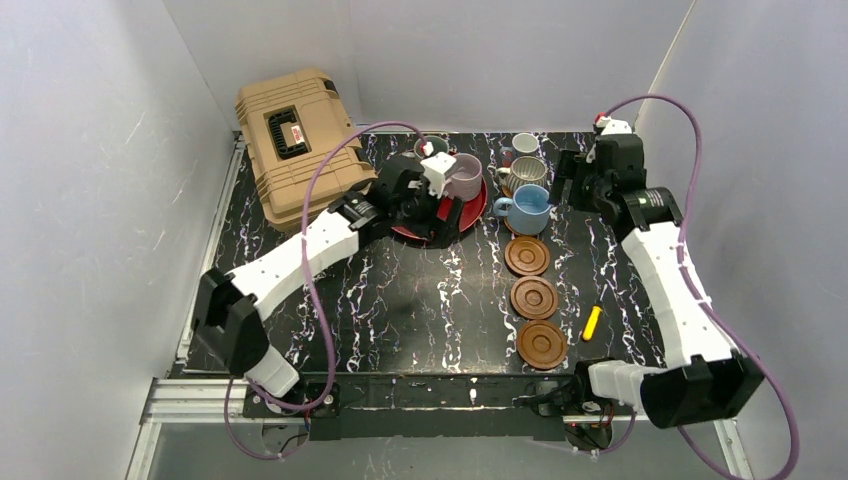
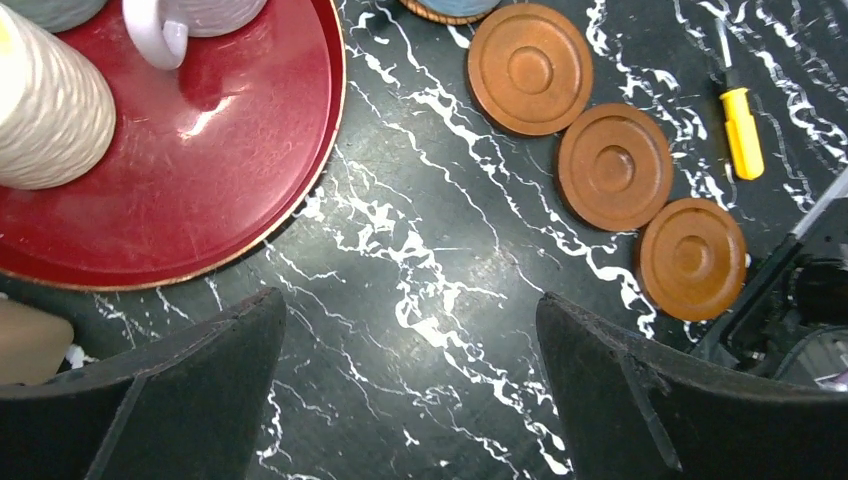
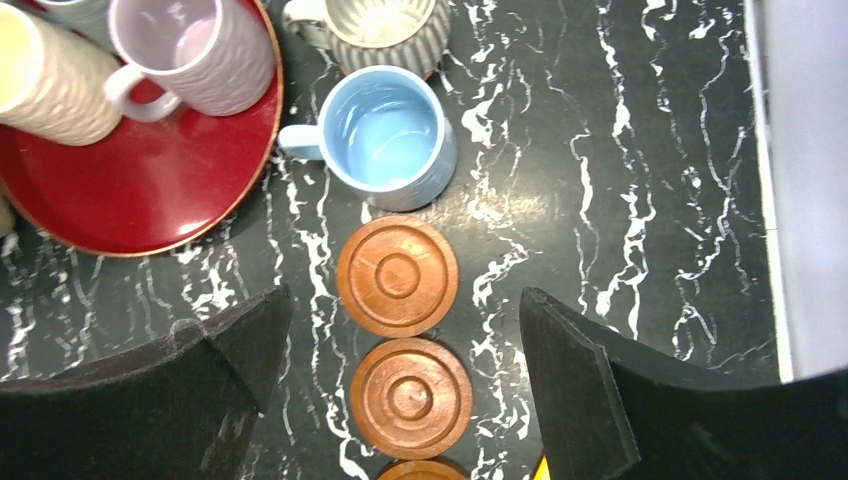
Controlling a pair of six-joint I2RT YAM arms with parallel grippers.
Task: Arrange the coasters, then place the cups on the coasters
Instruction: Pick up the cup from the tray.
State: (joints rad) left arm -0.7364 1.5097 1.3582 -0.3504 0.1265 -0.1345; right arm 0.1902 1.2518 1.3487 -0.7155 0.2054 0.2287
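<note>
Three dark brown wood coasters (image 1: 534, 297) lie in a column right of centre, all bare (image 3: 397, 275) (image 2: 613, 167). Beyond them stand the light blue cup (image 1: 528, 208) (image 3: 390, 135) on an orange woven coaster (image 2: 448, 12), the ribbed grey cup (image 1: 527, 172) (image 3: 375, 30) and the white cup (image 1: 524, 145). The lilac cup (image 1: 462, 175) (image 3: 190, 50), the cream-yellow cup (image 2: 45, 110) and the grey-green cup (image 1: 430, 147) stand on the red tray (image 1: 478, 212). My left gripper (image 1: 437, 212) (image 2: 410, 298) hangs open and empty over the tray's near edge. My right gripper (image 1: 558, 185) (image 3: 402, 300) is open and empty, right of the blue cup.
A tan hard case (image 1: 295, 140) sits at the back left. A yellow-handled screwdriver (image 1: 592, 322) (image 2: 741, 125) lies right of the brown coasters. White walls close in the black marbled table (image 1: 420, 300) on three sides.
</note>
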